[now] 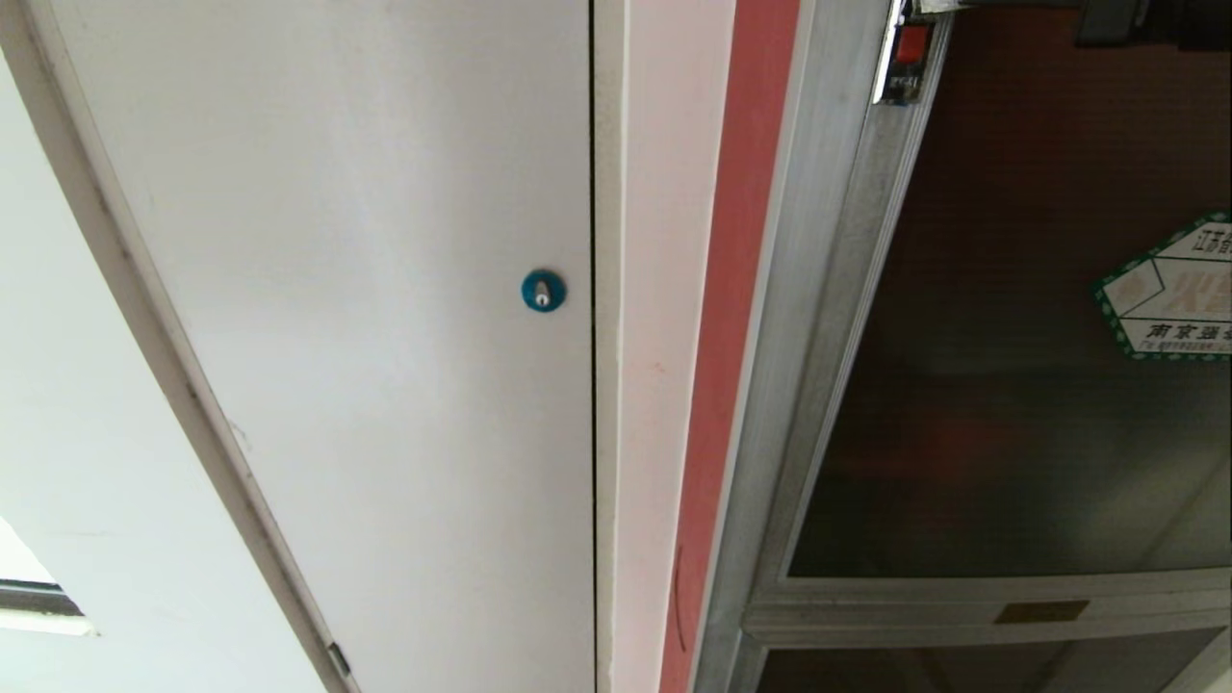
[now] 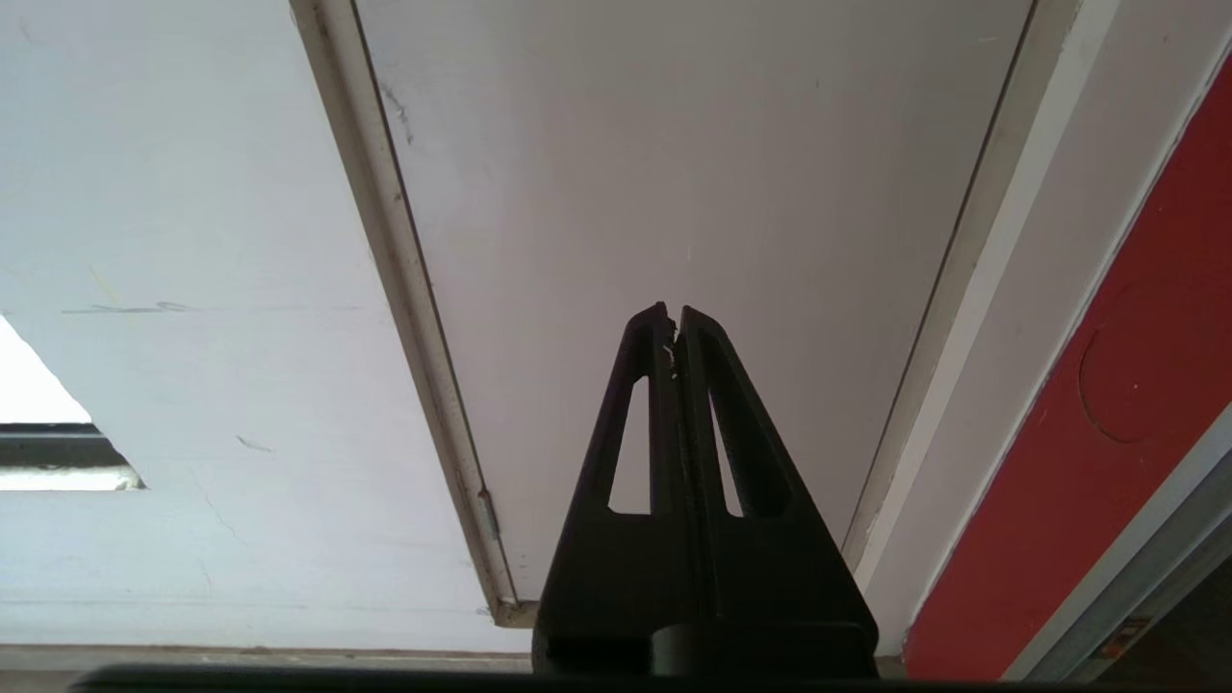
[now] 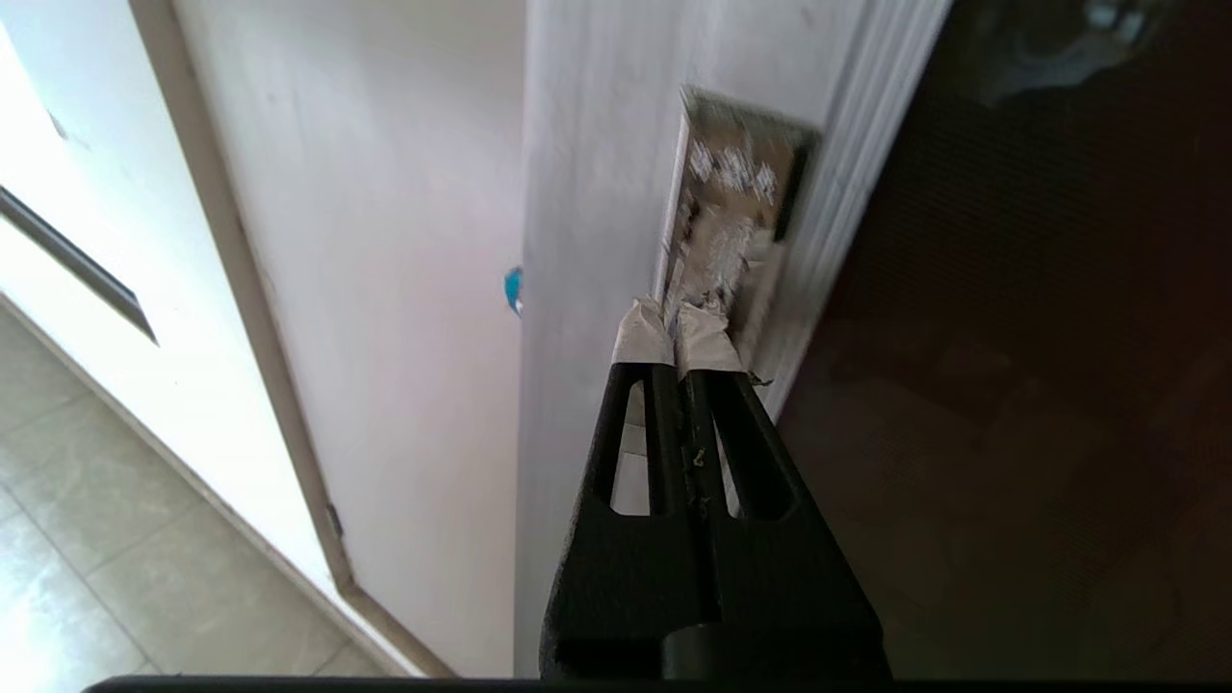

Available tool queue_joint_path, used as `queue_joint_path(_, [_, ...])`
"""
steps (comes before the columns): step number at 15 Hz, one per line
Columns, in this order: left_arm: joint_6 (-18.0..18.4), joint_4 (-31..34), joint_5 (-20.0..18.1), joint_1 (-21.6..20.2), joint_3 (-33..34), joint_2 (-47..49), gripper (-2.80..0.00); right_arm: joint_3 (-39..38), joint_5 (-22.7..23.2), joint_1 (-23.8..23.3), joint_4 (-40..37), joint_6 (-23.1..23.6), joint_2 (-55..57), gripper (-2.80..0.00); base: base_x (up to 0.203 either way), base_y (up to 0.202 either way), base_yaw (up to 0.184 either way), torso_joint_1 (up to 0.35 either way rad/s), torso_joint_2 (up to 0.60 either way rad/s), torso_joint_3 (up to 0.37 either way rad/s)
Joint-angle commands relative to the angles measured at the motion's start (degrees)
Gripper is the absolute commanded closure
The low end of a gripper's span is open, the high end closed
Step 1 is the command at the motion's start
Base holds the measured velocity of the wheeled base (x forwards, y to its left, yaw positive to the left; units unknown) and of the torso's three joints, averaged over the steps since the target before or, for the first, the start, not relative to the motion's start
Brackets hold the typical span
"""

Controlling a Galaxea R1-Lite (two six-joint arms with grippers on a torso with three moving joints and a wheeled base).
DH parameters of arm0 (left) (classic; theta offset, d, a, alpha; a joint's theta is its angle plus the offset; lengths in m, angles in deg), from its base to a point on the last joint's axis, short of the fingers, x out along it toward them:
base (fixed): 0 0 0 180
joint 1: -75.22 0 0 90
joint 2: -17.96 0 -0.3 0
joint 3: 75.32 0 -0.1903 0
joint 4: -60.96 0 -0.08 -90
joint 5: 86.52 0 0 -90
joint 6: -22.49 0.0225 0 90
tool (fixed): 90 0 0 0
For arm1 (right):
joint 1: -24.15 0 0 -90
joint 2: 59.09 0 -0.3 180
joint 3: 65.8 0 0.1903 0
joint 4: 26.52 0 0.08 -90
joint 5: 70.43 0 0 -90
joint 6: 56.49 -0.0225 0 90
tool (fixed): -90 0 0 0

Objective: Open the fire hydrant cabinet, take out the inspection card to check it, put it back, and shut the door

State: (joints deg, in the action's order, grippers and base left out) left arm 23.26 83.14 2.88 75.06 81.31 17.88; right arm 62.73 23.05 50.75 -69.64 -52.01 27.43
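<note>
White wall and a plain white door [image 1: 366,318] with a blue round lock [image 1: 543,290] fill our head view; the fire hydrant cabinet [image 1: 770,404] stands at three o'clock, its door [image 1: 1020,404] unopened. Our right gripper [image 3: 679,327], fingers pressed together, sits at the latch plate [image 3: 731,202]; we judge it should press squarely, then pull. Left gripper [image 2: 672,318] idles, closed.

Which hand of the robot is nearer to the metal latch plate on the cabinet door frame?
The right. The right hand, shut, has its taped tips at the latch plate. The left hand, shut, faces the plain white door, away from the plate.
</note>
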Motion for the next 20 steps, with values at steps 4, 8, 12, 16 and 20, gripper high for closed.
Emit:
queue_joint_path(4, [0.0,0.0,0.0,0.0,0.4,0.0,0.00,-0.2,0.0,-0.5,0.1,0.2,1.1,0.00,0.000,0.000,0.000,0.000,0.00,0.000])
queue_joint_path(8, [0.0,0.0,0.0,0.0,0.4,0.0,0.00,0.2,0.0,-0.5,1.0,0.3,2.2,0.00,0.000,0.000,0.000,0.000,0.00,0.000])
queue_joint_path(12, [0.0,0.0,0.0,0.0,0.4,0.0,0.00,0.2,-0.1,-0.8,1.9,0.3,2.9,0.00,0.000,0.000,0.000,0.000,0.00,0.000])
queue_joint_path(16, [0.0,0.0,0.0,0.0,0.4,0.0,0.00,-0.4,0.0,-2.1,1.8,0.2,2.6,0.00,0.000,0.000,0.000,0.000,0.00,0.000])
queue_joint_path(20, [0.0,0.0,0.0,0.0,0.4,0.0,0.00,-1.4,0.1,-2.1,1.9,0.2,2.4,0.00,0.000,0.000,0.000,0.000,0.00,0.000])
